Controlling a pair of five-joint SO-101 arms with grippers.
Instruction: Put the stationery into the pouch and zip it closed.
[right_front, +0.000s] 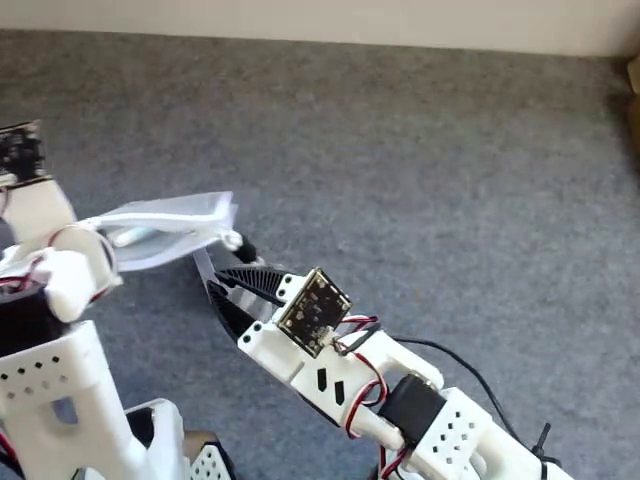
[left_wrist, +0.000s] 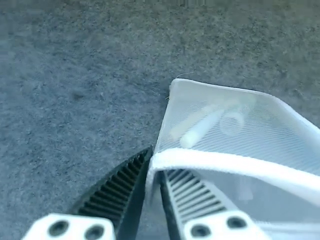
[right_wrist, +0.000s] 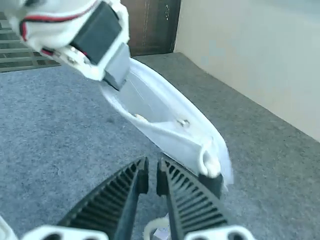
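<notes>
Grey, short-piled carpeted table (right_front: 450, 150), white mesh pouch (right_front: 170, 225) over it (contact with it unclear).

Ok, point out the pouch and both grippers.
pouch (left_wrist: 220, 125), left wrist view, mesh side wall.
left gripper (left_wrist: 155, 162), left wrist view, between its fingertips.
right gripper (right_wrist: 152, 167), right wrist view, between its fingertips.

Right pincer (right_wrist: 152, 176), jaws nearly together, beside white pouch (right_wrist: 175, 140)

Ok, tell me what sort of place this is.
Probably an ordinary indoor room, a home or an office, set up for robot work. There is a grey carpet-like surface under the arms, a plain pale wall meeting it, and what looks like a dark brown door in the corner.
</notes>
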